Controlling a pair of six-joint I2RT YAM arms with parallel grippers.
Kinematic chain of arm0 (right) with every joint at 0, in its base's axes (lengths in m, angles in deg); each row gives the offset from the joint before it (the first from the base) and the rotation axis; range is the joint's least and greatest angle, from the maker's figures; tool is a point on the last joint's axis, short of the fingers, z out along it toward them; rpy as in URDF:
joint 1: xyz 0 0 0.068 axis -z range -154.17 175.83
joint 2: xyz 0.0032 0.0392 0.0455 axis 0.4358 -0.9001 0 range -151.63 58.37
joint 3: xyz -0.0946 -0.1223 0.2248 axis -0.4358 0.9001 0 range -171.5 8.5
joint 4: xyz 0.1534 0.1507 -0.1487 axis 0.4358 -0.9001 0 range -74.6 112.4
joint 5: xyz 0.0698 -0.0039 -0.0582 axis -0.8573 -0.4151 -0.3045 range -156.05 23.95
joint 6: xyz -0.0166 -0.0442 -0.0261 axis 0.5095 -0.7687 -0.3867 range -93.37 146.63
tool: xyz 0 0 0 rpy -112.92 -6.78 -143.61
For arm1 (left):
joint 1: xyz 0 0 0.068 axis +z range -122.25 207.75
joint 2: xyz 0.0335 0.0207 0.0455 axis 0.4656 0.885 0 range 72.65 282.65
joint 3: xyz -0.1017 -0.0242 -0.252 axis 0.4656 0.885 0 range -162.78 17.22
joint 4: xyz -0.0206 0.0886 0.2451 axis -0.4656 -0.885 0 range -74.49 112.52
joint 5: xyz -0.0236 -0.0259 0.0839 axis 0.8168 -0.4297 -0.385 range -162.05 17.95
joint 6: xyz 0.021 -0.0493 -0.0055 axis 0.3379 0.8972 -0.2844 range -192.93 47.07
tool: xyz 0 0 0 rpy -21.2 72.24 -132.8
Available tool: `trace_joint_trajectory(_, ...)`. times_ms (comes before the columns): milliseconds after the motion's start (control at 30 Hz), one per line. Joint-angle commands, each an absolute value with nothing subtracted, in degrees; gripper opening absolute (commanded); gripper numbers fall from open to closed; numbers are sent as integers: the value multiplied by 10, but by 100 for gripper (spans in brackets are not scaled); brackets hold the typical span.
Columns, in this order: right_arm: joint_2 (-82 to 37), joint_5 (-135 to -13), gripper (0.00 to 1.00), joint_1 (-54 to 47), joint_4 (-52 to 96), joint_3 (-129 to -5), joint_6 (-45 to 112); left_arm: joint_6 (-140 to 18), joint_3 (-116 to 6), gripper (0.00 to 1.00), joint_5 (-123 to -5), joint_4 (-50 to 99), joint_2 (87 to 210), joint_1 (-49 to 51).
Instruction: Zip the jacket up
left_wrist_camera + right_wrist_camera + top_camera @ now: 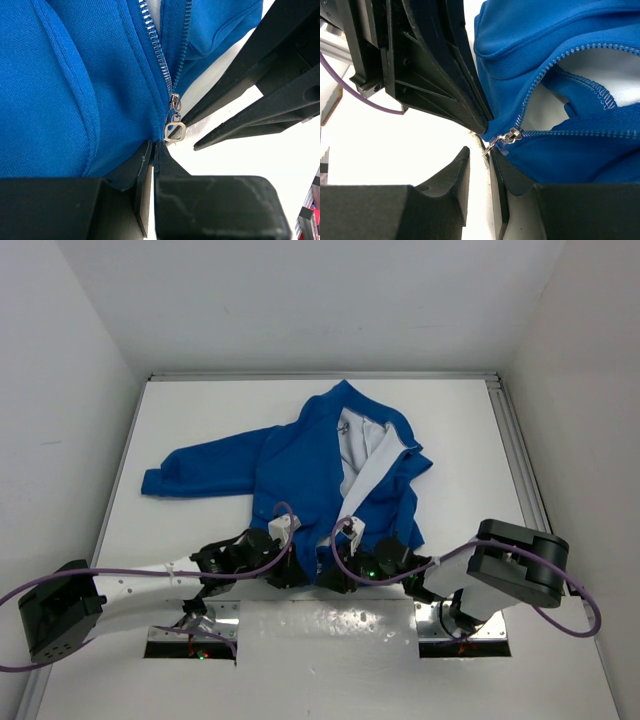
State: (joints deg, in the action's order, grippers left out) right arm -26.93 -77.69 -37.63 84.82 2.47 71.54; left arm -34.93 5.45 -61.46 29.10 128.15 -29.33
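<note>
Top external view: the jacket (pixel 300 460) lies flat at the middle of the white surface (pixel 200 410), with its collar toward 12 o'clock, its hem toward 6 o'clock and one sleeve (pixel 200 475) stretched toward 9 o'clock. The front is parted over most of its length, exposing the pale lining (pixel 365 455).

Left wrist view: the slider (pixel 174 101) sits at the bottom end of the zipper teeth (pixel 157 45), whose two rows diverge toward 12 o'clock. The square metal zipper pull (pixel 175 132) hangs from the slider toward 6 o'clock. The left pincer (pixel 152 150) is closed on the jacket's hem, just at 7 o'clock of the pull.

Right wrist view: the right pincer (pixel 479 159) stands slightly parted and grips nothing. The pull lies at the mouth of its gap, and blue fabric rests on its 3 o'clock finger (pixel 510 182).

From above, both pincers meet at the hem, the left at 9 o'clock of the right, and purple cables (pixel 150 570) loop along each arm.
</note>
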Motion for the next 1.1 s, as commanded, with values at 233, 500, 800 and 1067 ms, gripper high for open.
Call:
trace_joint_trajectory(233, -308, -764, 26, -377, 902, 10, 734, -345, 56, 0, -605, 308, 1273, -300)
trace_joint_trajectory(500, -319, -755, 16, -378, 922, 11, 742, -345, 60, 0, -599, 318, 1279, -300)
trace_joint_trajectory(800, -355, -741, 16, -381, 975, 4, 769, -339, 69, 0, -592, 331, 1276, -300)
trace_joint_trajectory(1067, -387, -725, 27, -388, 1023, 0, 788, -345, 66, 0, -588, 332, 1281, -300)
